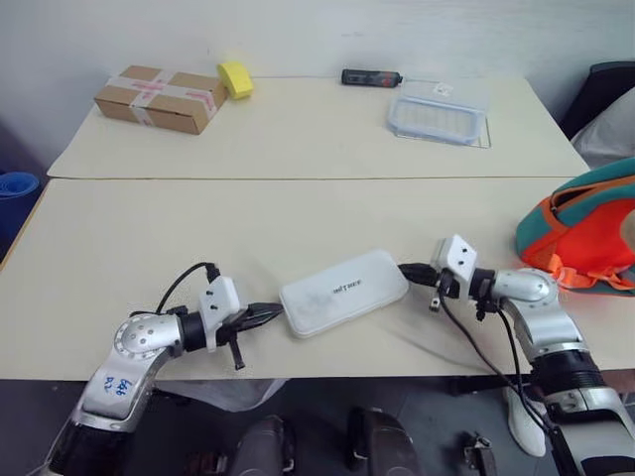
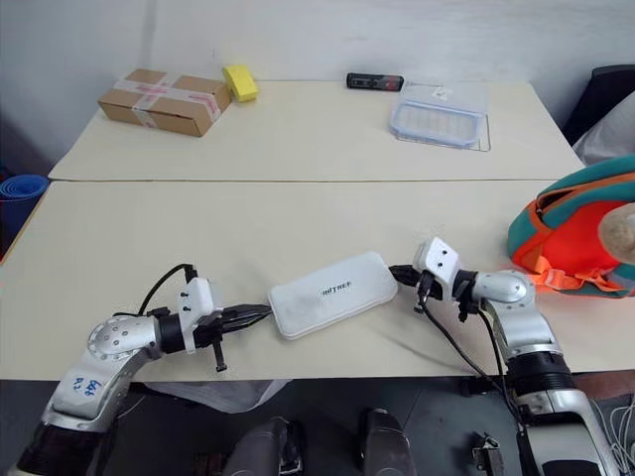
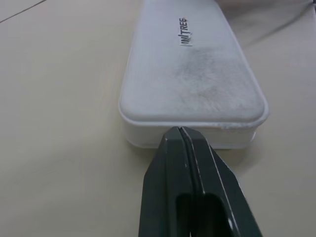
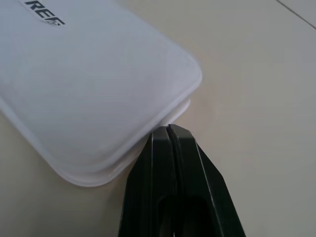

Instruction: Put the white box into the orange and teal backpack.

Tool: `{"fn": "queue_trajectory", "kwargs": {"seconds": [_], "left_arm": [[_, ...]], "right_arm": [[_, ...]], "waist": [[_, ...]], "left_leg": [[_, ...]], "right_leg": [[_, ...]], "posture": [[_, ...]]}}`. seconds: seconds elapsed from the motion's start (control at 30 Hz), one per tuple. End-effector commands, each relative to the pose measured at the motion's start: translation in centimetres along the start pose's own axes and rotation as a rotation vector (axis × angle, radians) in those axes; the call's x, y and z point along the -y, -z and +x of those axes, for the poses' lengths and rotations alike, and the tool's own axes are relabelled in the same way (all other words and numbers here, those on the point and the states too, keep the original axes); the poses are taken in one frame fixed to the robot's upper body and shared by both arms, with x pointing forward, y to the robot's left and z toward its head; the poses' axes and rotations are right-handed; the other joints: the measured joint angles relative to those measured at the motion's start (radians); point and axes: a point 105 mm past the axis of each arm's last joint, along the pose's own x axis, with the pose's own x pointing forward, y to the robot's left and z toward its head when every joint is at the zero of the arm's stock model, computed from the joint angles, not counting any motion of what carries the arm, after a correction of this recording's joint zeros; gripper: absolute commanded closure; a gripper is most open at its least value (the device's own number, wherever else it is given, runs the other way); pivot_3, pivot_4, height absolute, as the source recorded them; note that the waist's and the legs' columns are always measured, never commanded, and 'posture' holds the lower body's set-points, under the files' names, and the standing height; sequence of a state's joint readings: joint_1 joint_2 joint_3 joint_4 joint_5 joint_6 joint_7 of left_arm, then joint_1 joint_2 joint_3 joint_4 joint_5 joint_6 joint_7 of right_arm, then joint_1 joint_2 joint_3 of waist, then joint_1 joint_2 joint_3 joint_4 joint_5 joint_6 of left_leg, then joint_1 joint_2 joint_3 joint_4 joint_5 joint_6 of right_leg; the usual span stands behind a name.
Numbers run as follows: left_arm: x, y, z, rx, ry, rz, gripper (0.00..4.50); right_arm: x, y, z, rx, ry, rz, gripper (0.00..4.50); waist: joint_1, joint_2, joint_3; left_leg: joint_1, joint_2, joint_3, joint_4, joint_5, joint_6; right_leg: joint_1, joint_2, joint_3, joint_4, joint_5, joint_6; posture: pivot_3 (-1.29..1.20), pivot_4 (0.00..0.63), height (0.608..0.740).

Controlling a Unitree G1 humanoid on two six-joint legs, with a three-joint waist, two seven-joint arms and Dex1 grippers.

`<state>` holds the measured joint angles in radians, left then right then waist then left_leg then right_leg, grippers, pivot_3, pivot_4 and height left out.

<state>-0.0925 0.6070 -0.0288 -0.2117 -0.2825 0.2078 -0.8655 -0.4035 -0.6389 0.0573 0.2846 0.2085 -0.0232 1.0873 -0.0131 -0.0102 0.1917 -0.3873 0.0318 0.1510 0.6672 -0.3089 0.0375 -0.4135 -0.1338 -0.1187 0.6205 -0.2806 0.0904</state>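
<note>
The white box point(image 1: 344, 291) lies flat on the near table, small dark lettering on its lid. My left gripper point(image 1: 276, 312) is shut, its tip point(image 3: 180, 131) against the box's near-left end wall. My right gripper point(image 1: 405, 271) is also shut, its tip point(image 4: 169, 128) at the box's right end, just under the lid's rim. Neither has anything between its fingers; the box sits between the two tips. The orange and teal backpack point(image 1: 580, 238) lies at the table's right edge, a little beyond my right arm.
On the far table stand a taped cardboard box point(image 1: 159, 97), a yellow block point(image 1: 235, 79), a black device point(image 1: 371, 76) and a clear lidded container point(image 1: 439, 117). A seam point(image 1: 298, 178) separates the two tables. The front table edge point(image 1: 347, 377) runs just behind my wrists.
</note>
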Motion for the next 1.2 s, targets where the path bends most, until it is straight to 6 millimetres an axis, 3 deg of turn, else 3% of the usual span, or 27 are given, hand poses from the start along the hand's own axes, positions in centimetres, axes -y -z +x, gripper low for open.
{"fn": "queue_trajectory", "kwargs": {"seconds": [0.03,0.17,0.27,0.4,0.47,0.63,0.8,1.0,1.2], "left_arm": [[0.4,-0.9,1.2,0.043,0.049,0.045,4.50],[0.0,-1.2,1.9,0.067,0.043,0.040,4.50],[-0.5,-0.7,1.1,0.046,0.017,0.017,4.50],[-2.2,0.7,-2.5,-0.001,-0.052,-0.095,4.50],[-3.2,1.1,-4.8,-0.039,-0.044,-0.315,4.50],[-3.2,0.0,-6.6,-0.096,0.069,-0.756,3.36],[-4.0,-0.5,-3.6,-0.145,0.102,-0.943,1.80],[-2.7,-0.2,-1.5,-0.229,0.160,-1.063,0.03],[-2.9,-0.3,0.0,-0.293,0.153,-1.129,0.03]], "right_arm": [[-1.5,-2.1,-0.3,0.059,-0.071,-0.019,4.47],[-2.8,-1.9,-1.5,0.025,-0.067,0.011,4.47],[-2.5,-0.7,-2.9,-0.042,0.017,0.025,4.47],[-2.6,-0.2,-5.6,-0.068,0.083,0.055,4.47],[-2.7,0.2,-6.9,-0.096,0.101,0.053,4.47],[-3.1,0.7,-7.8,-0.146,0.080,0.028,4.50],[-3.2,1.0,-6.5,-0.160,0.022,-0.019,4.50],[-2.8,1.0,-4.9,-0.159,-0.020,-0.062,4.50],[-2.5,0.8,-3.5,-0.153,-0.049,-0.088,4.50]], "waist": [[0.003,0.000,0.000],[0.011,0.000,0.000],[0.011,0.000,0.000],[0.008,0.000,0.000],[0.010,0.000,0.000],[0.013,0.000,0.000],[0.012,0.000,0.000],[0.009,0.000,0.000],[0.017,-0.001,0.000]], "left_leg": [[0.000,0.000,0.000,0.000,0.000,0.000],[0.000,0.000,0.000,0.001,0.000,0.000],[0.000,0.000,-0.001,0.000,0.000,0.000],[0.000,0.001,-0.001,0.000,0.000,-0.001],[0.000,0.001,-0.001,0.000,0.000,-0.001],[0.001,0.001,-0.002,0.001,0.000,-0.001],[0.001,-0.002,-0.003,0.001,0.001,0.000],[0.001,-0.001,-0.002,0.001,0.002,-0.002],[0.001,-0.003,-0.003,0.004,0.003,-0.001]], "right_leg": [[0.000,0.000,0.000,0.000,0.000,0.000],[0.000,-0.001,0.000,-0.001,0.000,0.000],[0.000,-0.001,0.000,-0.001,0.000,0.000],[0.000,-0.001,0.000,-0.001,0.000,0.000],[0.000,0.000,0.000,-0.002,0.000,0.000],[0.000,0.000,-0.001,-0.002,0.000,0.000],[0.002,0.002,-0.001,0.001,0.000,0.001],[0.001,0.005,0.000,0.002,0.000,0.001],[0.003,0.003,0.000,0.001,-0.001,0.001]], "posture": [[0.00,0.150,0.740],[0.00,0.150,0.740],[0.00,0.150,0.740],[0.00,0.150,0.740],[0.00,0.150,0.740],[0.00,0.150,0.740],[0.00,0.150,0.740],[0.00,0.150,0.740],[0.00,0.150,0.740]]}}
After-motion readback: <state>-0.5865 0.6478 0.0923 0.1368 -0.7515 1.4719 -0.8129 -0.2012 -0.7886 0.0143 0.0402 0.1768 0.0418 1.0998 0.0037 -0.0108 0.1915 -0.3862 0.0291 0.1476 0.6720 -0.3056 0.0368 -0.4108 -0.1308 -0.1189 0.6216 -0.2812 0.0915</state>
